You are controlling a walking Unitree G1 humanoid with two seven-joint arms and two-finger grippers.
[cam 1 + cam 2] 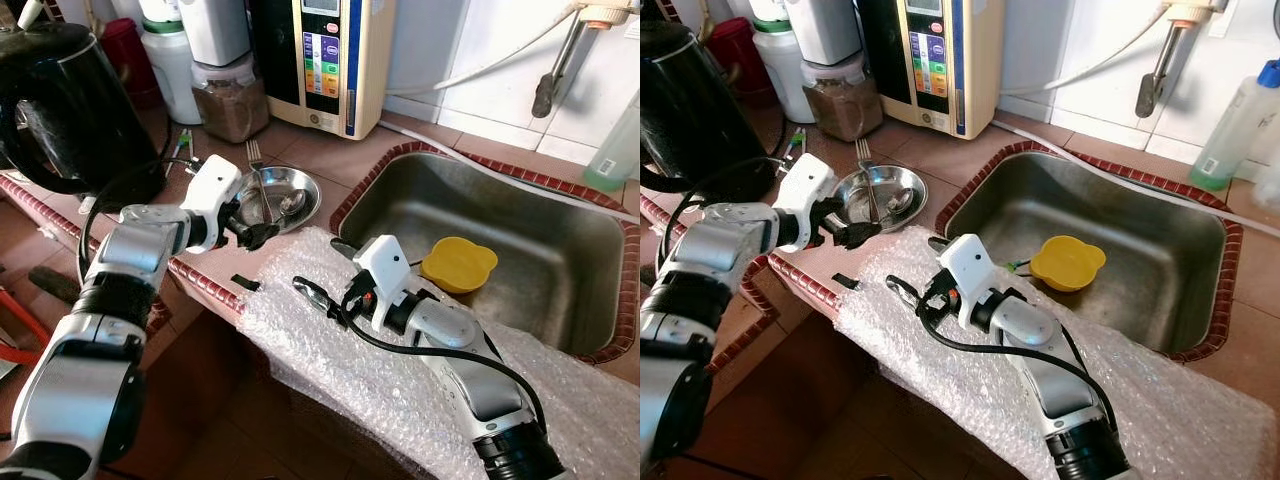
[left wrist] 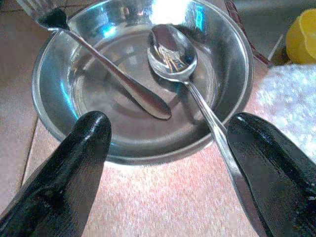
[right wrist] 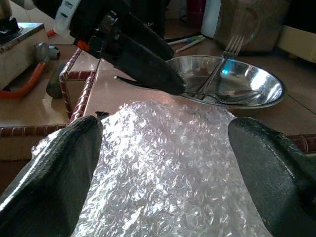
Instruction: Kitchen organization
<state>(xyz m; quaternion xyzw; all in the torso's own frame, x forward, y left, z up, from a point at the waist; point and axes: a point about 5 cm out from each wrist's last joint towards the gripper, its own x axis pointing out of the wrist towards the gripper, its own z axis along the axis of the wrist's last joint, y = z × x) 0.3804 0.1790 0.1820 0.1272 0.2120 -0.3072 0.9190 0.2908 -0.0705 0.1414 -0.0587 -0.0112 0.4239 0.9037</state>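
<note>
Sink holds 1 yellow bowl; bubble wrap drapes the table edge. Steel dish on the table carries 1 fork and 1 spoon. Left claw, wide, straddles the spoon handle just short of the dish. Right claw, wide, empty, hovers above the wrap. Judgement: early stage; cutlery not yet lifted.

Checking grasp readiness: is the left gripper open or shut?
Open: the left gripper's fingers stand apart, flanking the spoon handle.

Left end effector beside steel bowl holding spoon and fork.
</note>
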